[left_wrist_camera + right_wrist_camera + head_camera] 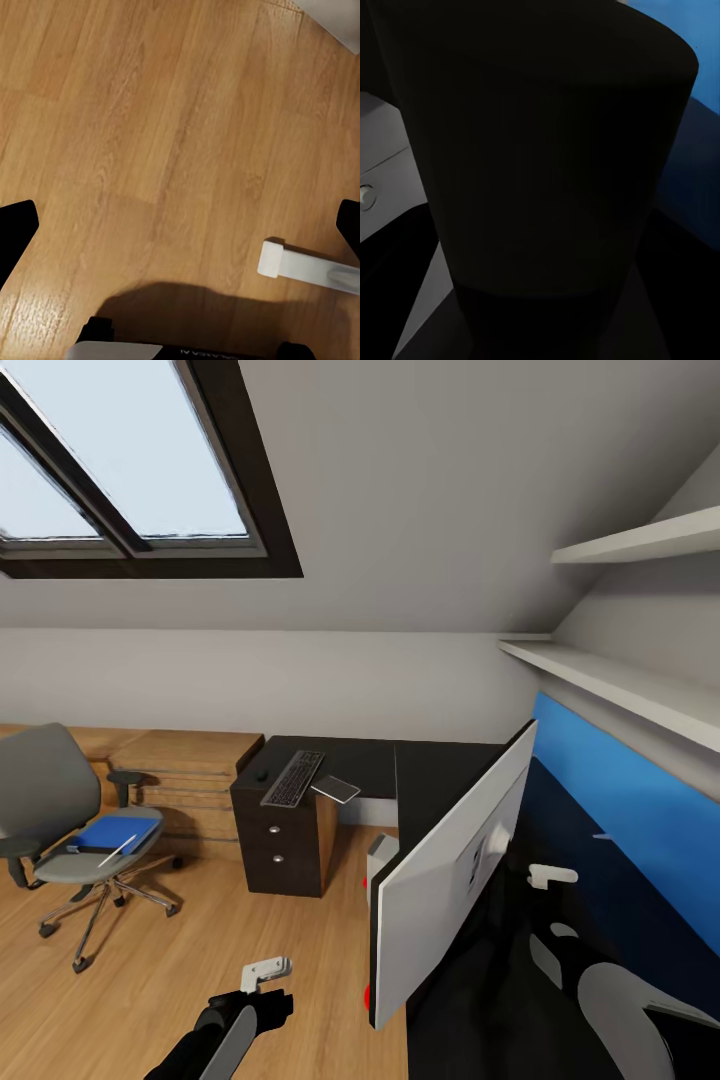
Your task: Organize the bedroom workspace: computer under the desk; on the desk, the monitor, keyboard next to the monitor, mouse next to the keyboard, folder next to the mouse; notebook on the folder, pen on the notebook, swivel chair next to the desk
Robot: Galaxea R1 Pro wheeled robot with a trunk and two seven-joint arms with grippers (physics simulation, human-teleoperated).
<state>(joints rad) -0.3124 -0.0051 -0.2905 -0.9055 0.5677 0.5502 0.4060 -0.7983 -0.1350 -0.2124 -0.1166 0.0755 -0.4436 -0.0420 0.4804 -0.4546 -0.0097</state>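
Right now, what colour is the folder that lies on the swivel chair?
Bright blue. The folder on the swivel chair shows best in the head view.

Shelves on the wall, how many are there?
2. The upper shelf juts from the right wall near the sloped ceiling; the lower shelf runs below it, above the desk's blue back panel. More may be out of frame.

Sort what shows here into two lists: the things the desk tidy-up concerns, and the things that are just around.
Job:
desk
monitor, in my right gripper
keyboard, on the desk
mouse, beside the keyboard
swivel chair
folder, on the chair seat
pen, on the folder
computer, partly hidden

Around:
wall shelves
skylight
low wooden shelving
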